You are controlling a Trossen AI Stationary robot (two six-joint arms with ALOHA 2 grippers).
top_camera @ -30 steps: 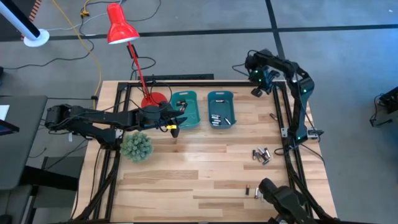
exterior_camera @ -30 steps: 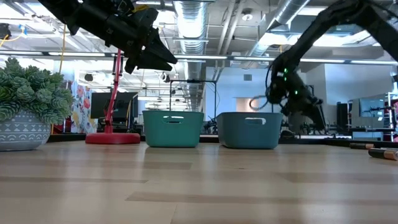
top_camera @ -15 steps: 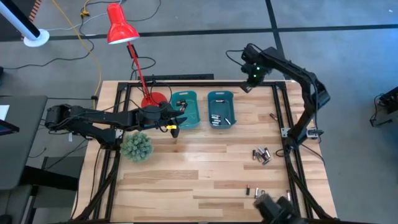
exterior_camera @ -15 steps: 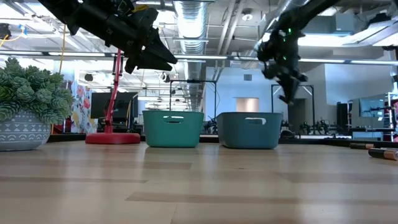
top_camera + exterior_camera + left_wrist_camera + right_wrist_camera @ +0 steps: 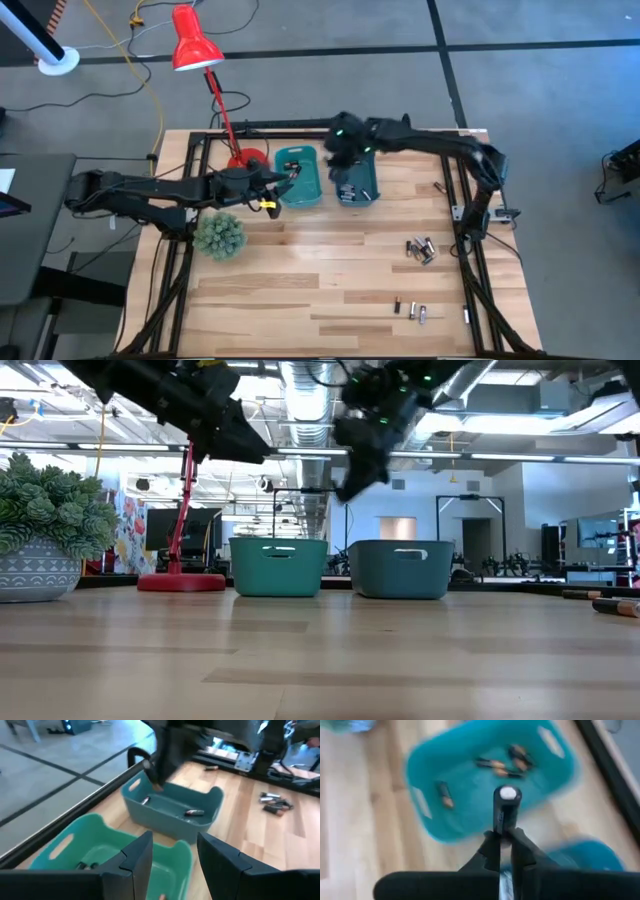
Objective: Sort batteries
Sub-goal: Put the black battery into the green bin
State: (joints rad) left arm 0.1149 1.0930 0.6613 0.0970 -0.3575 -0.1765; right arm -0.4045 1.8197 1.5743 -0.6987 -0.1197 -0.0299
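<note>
While the right claw (image 5: 504,837) hangs above the two teal bins, it pinches one dark battery (image 5: 507,810) upright between its fingers, the cell's pale round end facing the wrist cam. In the high view that claw (image 5: 343,160) sits over the gap between the lighter teal bin (image 5: 298,178) and the darker teal bin (image 5: 357,176), near the tabletop's (image 5: 320,280) far edge.

Left claw (image 5: 172,857) – fingers spread, nothing between them – hovers just beside the lighter bin on its near-left side; high view puts it at (image 5: 283,190). Its wrist cam looks across both bins: a few batteries lie in the darker bin (image 5: 192,812), something small & dark in the lighter one.

More batteries lie loose on the tabletop's right side – a small cluster (image 5: 420,248) and a few nearer the front edge (image 5: 410,310).

Also on the tabletop: a red lamp (image 5: 196,45) at the far left, and a green spiky plant (image 5: 219,235) beside the left arm.
</note>
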